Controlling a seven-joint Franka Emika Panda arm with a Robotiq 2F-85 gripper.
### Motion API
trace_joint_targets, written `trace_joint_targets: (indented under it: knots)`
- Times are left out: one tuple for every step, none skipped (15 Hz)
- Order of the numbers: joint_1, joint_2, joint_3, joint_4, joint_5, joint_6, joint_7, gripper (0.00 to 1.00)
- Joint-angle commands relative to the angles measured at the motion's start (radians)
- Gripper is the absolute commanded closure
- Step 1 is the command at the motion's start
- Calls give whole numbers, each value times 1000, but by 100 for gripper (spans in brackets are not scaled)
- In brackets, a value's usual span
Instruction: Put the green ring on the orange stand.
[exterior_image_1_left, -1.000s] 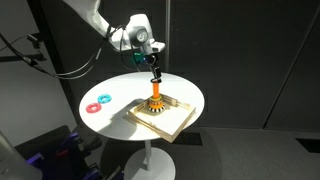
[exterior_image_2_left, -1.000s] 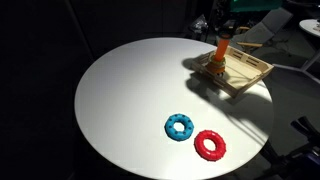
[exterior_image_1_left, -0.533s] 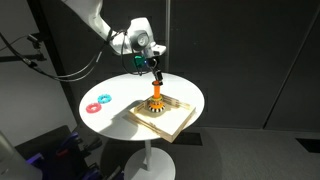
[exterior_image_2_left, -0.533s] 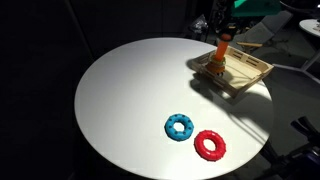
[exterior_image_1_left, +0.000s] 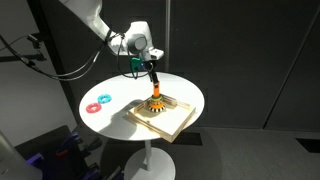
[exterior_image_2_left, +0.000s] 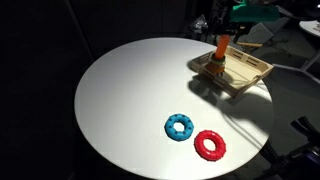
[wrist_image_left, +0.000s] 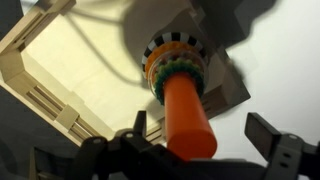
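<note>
In the wrist view the green ring (wrist_image_left: 181, 71) sits low around the orange stand (wrist_image_left: 186, 112), just above its ribbed round base. My gripper (wrist_image_left: 201, 126) is open, one finger on each side of the peg's top, touching nothing. In both exterior views the gripper (exterior_image_1_left: 152, 76) (exterior_image_2_left: 224, 28) hangs right above the stand (exterior_image_1_left: 156, 98) (exterior_image_2_left: 220, 55), which rises from a tan square board (exterior_image_1_left: 170, 122) (exterior_image_2_left: 250, 78). The ring is small but visible in those views.
A blue ring (exterior_image_2_left: 180, 127) (exterior_image_1_left: 106, 98) and a red ring (exterior_image_2_left: 210, 146) (exterior_image_1_left: 104, 98) lie side by side on the round white table (exterior_image_2_left: 120, 100), well away from the board. The board lies near the table's edge.
The jaws have gone from partly to fully open, and the green ring now rests low on the peg. The gripper has come down slightly above the stand.
</note>
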Motion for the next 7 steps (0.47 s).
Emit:
trace_joint_targets:
  knots:
    - [-33,-47,45,-35,67,-43,-77,0]
    - [-38,-52,52,-39,83,-50,-93,0]
    - [-41,-57,54,-40,96,-60,-102,0]
    - [-17,-14,34,-10,63,-35,-57,0]
    - [-19,-18,37,-11,72,-41,-65,0]
    - [-20,-20,39,-12,73,-44,-66,0]
    - [-21,-22,39,-13,73,-45,-66,0]
